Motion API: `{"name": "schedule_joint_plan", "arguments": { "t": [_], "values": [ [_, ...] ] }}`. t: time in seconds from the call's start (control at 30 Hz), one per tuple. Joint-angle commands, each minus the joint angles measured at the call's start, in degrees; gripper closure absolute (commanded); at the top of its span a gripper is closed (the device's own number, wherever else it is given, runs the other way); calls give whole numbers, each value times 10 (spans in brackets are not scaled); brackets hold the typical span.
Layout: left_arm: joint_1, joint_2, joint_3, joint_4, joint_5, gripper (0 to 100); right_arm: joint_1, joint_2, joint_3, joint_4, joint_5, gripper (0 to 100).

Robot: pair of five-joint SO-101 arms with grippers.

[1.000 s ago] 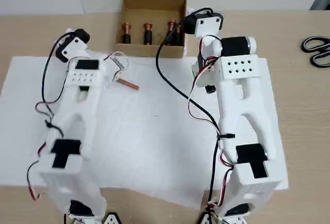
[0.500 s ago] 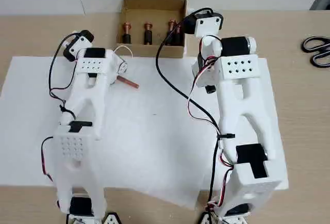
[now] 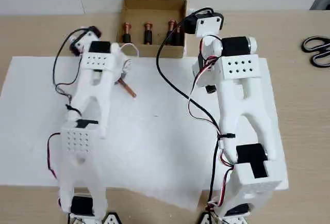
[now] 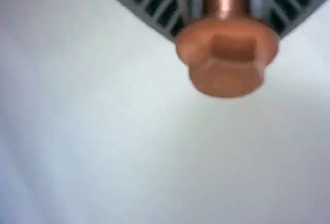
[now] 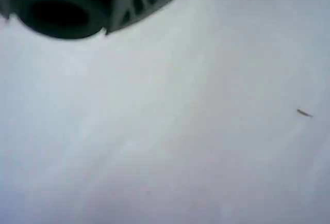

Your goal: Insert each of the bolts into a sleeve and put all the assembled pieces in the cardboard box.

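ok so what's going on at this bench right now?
Two arms are working over a white paper sheet. The left gripper is clamped on a copper-coloured hex-head bolt, held over the sheet. The right gripper appears to hold a black cylindrical sleeve, well apart from the bolt, so they are not joined yet. The open brown cardboard box at the table's far side holds four assembled bolt-and-sleeve pieces.
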Motion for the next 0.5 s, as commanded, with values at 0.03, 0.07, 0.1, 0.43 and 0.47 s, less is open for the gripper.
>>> {"name": "schedule_joint_plan", "arguments": {
  "t": [0.03, 0.07, 0.1, 0.43, 0.47],
  "values": [
    [29, -12, -160, 112, -142, 995, 6, -39, -33, -2, 0, 995],
    [31, -12, -190, 130, -165, 995, 6, -40, -35, -2, 0, 995],
    [32, -12, -218, 137, -178, 995, 5, -40, -42, 0, 0, 995],
    [49, -157, -288, 137, -264, 995, -15, -122, -89, 52, 1, 995],
    [55, -181, -288, 137, -271, 995, -20, -141, -89, 52, 1, 995]
  ]
}}
